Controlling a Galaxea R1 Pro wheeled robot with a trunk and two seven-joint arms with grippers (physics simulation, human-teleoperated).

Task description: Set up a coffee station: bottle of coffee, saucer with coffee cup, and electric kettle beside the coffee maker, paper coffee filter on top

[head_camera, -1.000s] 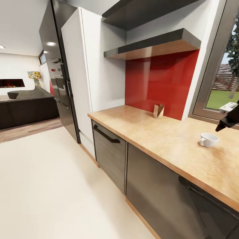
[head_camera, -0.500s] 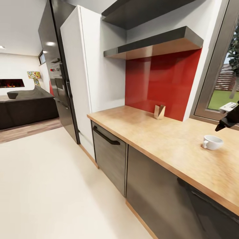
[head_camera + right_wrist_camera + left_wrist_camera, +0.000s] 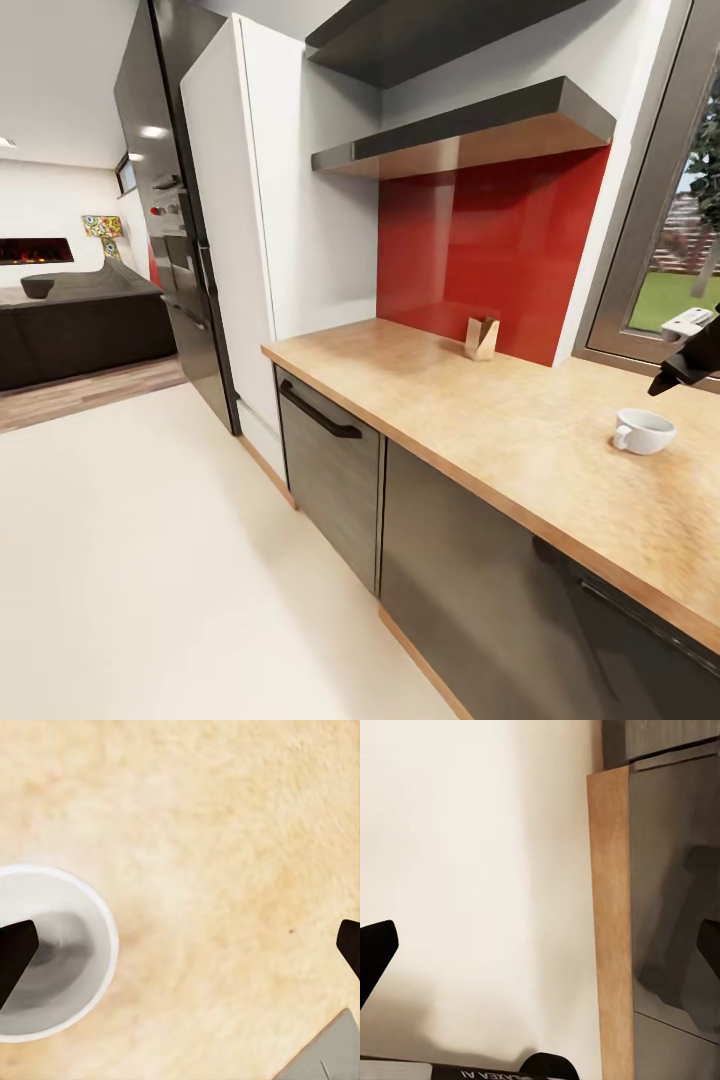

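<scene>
The coffee cup (image 3: 645, 431), small and white with a side handle, stands upright on the kitchen countertop (image 3: 480, 410) at the right. My right gripper (image 3: 674, 377) hangs a little above and behind it, apart from it. Seen from the right wrist, the right gripper (image 3: 180, 949) is open over bare wood, with the cup (image 3: 49, 952) under one fingertip (image 3: 15, 952). A small tan-looking folded cone, seemingly the paper coffee filter (image 3: 480, 337), stands by the red backsplash. My left gripper (image 3: 540, 949) is open and empty over the floor beside a cabinet front.
A black fridge (image 3: 170, 230) and a tall white cabinet (image 3: 250, 200) close the counter's left end. Two dark shelves (image 3: 470, 130) hang above the red backsplash (image 3: 490, 240). A window (image 3: 670, 270) is at the right. Cream floor (image 3: 150, 560) spreads to the left.
The whole picture has spread slightly outward, so the camera moved. The cup and the cone stay put on the counter, and my right gripper holds its pose.
</scene>
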